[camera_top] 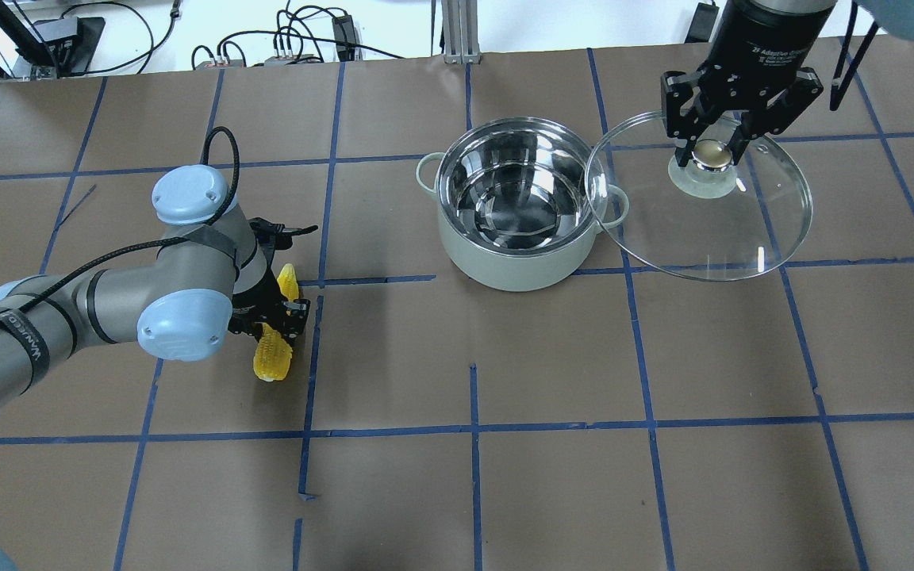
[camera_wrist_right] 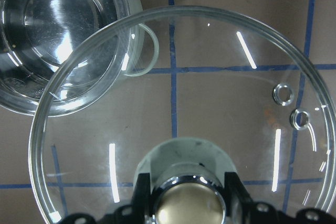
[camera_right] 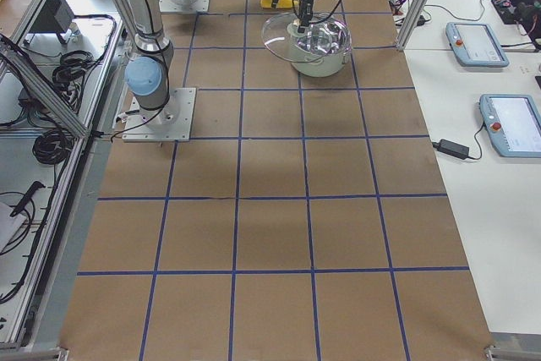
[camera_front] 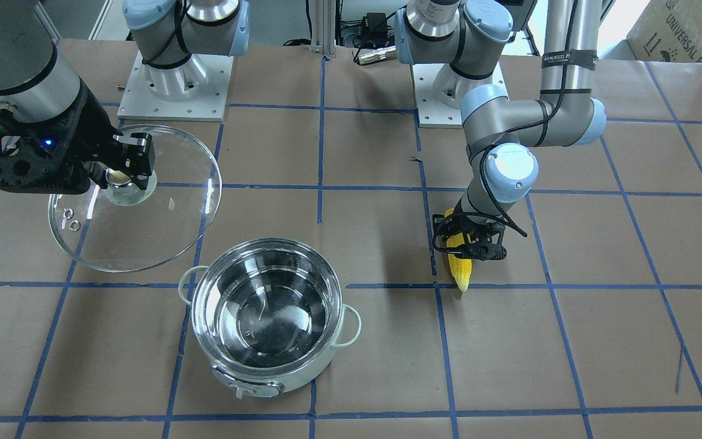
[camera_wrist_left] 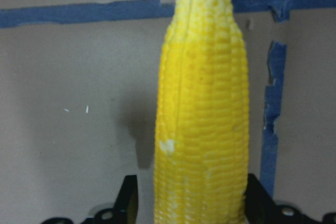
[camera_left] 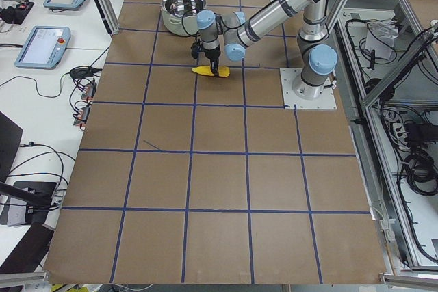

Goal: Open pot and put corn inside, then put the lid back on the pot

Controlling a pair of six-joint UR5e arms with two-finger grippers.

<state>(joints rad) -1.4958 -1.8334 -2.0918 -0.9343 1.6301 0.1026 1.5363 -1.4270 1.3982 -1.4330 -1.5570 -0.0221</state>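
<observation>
I see the pot point(camera_top: 516, 266) standing open near the middle of the brown-paper tabletop point(camera_top: 552, 357), which is gridded with blue tape. Its inside is mirror-bright steel, its outer shell a smooth pale colour, with a small loop handle on each side and the control knob facing the operators' side. My right end effector point(camera_top: 712, 155) is closed on the beige-topped metal knob of the lid point(camera_top: 711, 230), a round clear glass disc on a pale ring base with two small vent holes near its rim. It holds the lid tilted beside the pot, on the robot's right, and from overhead the lid's edge overlaps the pot's near handle. The corn point(camera_wrist_left: 202, 129) is well apart on the robot's left: a yellow ear with ridged rows of kernels, paler at its narrow tip. Its long axis runs roughly away from the robot's base, tip towards the operators' side. My left end effector point(camera_front: 471, 244) straddles its thicker half, spread about corn-wide; one finger touches the kernels, the other shows a slim gap.
</observation>
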